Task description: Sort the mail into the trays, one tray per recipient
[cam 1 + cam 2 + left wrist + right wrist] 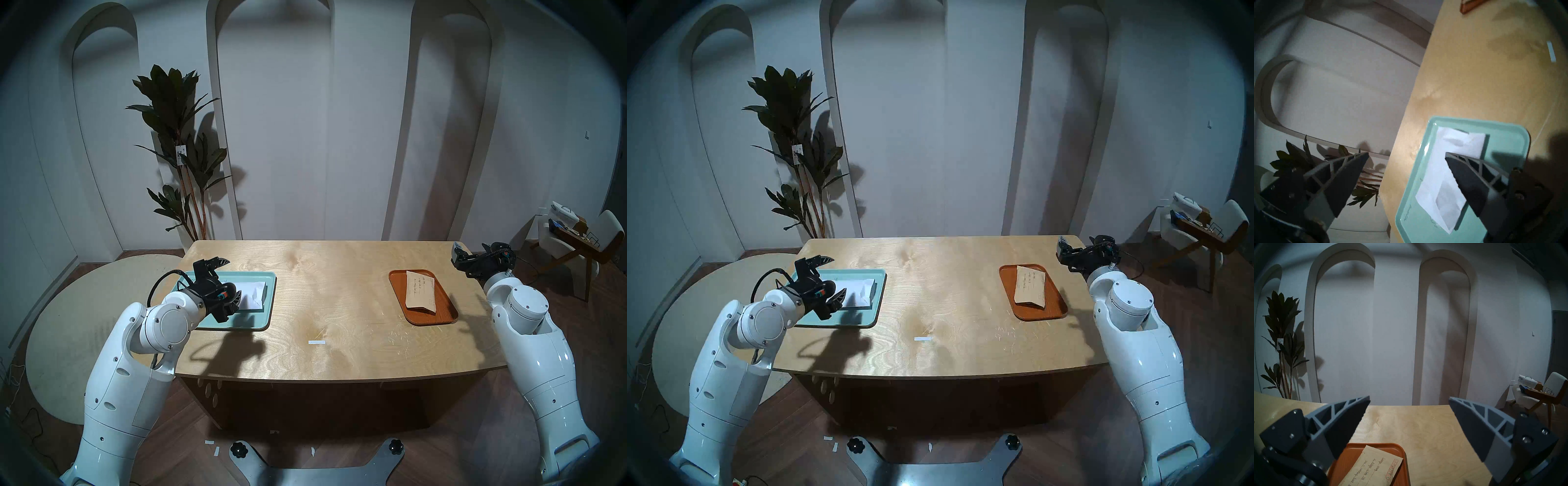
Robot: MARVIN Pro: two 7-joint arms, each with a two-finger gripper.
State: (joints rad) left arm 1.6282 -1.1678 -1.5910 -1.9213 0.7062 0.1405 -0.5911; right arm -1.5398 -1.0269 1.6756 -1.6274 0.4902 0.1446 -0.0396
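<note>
hidden: my left gripper (226, 282) covers the near-left part of the flat white paper envelope (252, 296) in head view; can't see any leaf print on the mint-green rectangular tray (268, 307) from here, only small script by one rim in wrist cam.
cut off: left wrist cam gets just a corner of the glossy orange-brown tray (1466, 6); right wrist cam crops the tan kraft envelope (1373, 468) at bottom edge, handwriting only partly readable.
landmark: small white tape strip (316, 342) on the light plywood table (322, 271).
envelopes: 2. White one lies in mint tray, far-left of strip; tan one lies in orange-brown tray (400, 288), far-right of strip.
trays: 2, well apart, strip btwn them, nearer me.
left gripper: jaws spread wide, holding nothing, above mint tray, clear of white env.
right gripper (1409, 401): jaws spread wide, empty, above table's right edge part, far-right of strip.
</note>
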